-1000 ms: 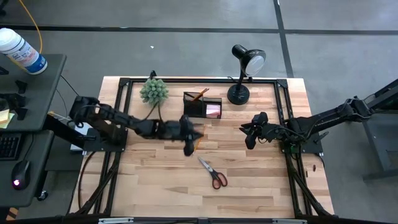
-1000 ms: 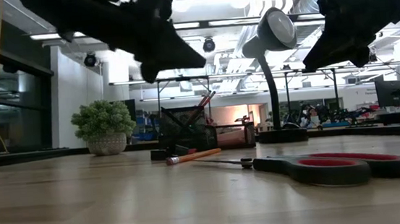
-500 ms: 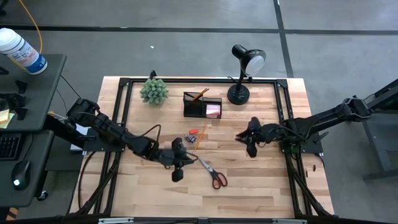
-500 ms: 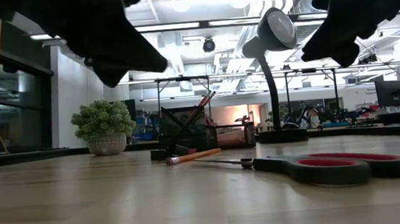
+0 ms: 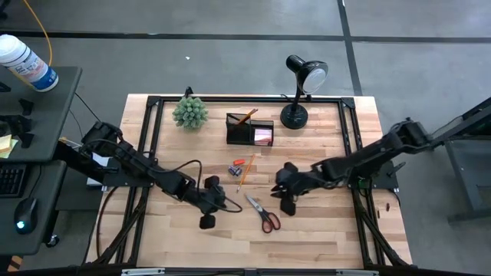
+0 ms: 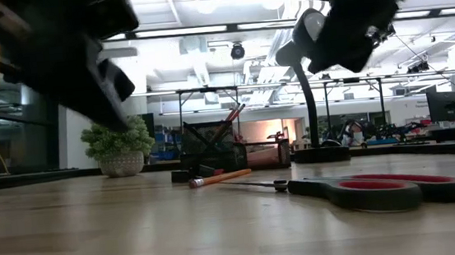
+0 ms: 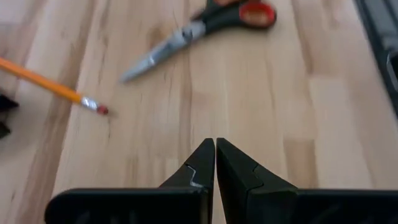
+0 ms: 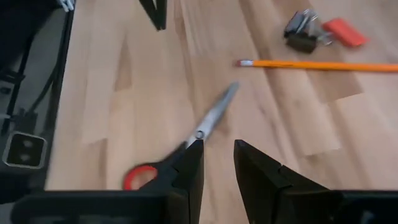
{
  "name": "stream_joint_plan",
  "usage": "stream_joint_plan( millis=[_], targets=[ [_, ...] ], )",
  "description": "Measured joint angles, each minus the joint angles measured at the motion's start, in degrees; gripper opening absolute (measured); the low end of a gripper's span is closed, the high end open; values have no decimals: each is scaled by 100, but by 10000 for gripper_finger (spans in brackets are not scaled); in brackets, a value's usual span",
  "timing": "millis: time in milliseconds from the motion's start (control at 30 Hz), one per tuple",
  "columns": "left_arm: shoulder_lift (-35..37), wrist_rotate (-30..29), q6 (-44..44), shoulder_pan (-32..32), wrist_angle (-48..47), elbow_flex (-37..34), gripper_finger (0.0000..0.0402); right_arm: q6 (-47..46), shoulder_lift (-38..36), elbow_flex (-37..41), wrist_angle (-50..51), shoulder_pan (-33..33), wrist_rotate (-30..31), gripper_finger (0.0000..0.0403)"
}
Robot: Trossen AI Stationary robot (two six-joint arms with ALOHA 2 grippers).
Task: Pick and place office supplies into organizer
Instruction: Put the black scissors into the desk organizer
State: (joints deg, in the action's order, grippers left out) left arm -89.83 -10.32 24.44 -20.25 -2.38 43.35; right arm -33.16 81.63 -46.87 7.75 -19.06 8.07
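Two grippers flank the scissors point(image 5: 262, 213) mid-table: left gripper point(image 5: 206, 221) pinched shut, empty, bare wood around; right gripper point(image 5: 288, 205) narrowly parted, just beside the handles.

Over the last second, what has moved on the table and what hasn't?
The left gripper pulled back from near the organizer toward the table's front, fingers shut and empty. The right gripper swung left and forward to hover beside the scissors, fingers slightly apart. Nothing was grasped or released. The scissors, pencil, small bits and organizer stayed put.
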Motion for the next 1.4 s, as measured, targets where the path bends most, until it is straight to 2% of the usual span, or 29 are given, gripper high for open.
stream_joint_plan(
  millis=[100, 267, 433, 567, 667, 933, 1200, 1400],
  targets=[
    [139, 166, -336, -2, -412, 3, 5, -252, 446, -720, 623, 29, -223, 83],
    [595, 162, -1069, 0, -1619, -2, 5, -288, 1116, -1860, 1781, 31, -498, 83],
    [1131, -278, -1682, 0, -2803, -4, 5, -711, 1678, -2622, 2786, 18, -1277, 83],
    [1509, -792, -1900, 2, -3287, -4, 5, -1493, 1988, -2834, 3654, 13, -1658, 83],
    [1733, -1050, -2066, 4, -3307, -2, 5, -2217, 2093, -2837, 3614, -20, -1918, 83],
    [1938, -1413, -2265, 3, -3335, -1, 5, -4476, 2321, -2841, 3402, -50, -2022, 102],
    [1944, -1438, -2273, 2, -3399, -2, 5, -4942, 2555, -2841, 3036, -126, -2197, 154],
    [1944, -1332, -2229, 2, -3409, -2, 5, -5372, 2570, -2843, 3225, -186, -1558, 187]
  ],
)
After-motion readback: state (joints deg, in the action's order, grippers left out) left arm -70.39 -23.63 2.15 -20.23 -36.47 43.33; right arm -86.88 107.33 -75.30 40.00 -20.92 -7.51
